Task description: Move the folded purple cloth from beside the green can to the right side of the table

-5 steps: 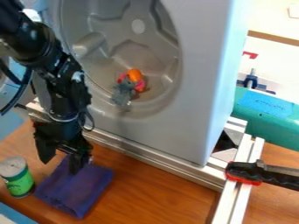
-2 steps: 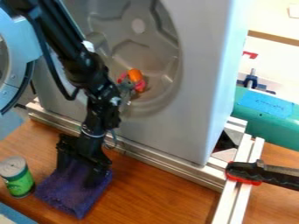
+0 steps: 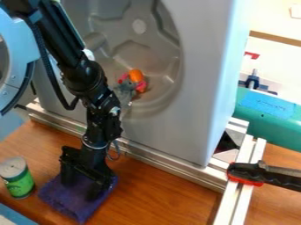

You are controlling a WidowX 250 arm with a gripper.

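Note:
The gripper (image 3: pixel 81 185) points down at the purple cloth (image 3: pixel 66 201), low on the left of the camera view. Its two fingers stand apart, one at the left and one at the right, with cloth between and under them; both tips are against or just over the fabric. The cloth lies folded on the wooden table, its upper part hidden behind the gripper. A green can with a grey lid (image 3: pixel 19 182) stands upright just left of the cloth.
Behind the arm is a grey tub-like machine (image 3: pixel 182 132) holding a grey plush toy (image 3: pixel 124 90) and an orange piece (image 3: pixel 136 75). Metal rails (image 3: pixel 159 160) run along its base. A black and red clamp (image 3: pixel 250 173) grips the rail at right; a round door stands open at upper left.
The gripper has moved right and down onto the cloth. Most recently it shifted only slightly, and the cloth has slid a little to the right.

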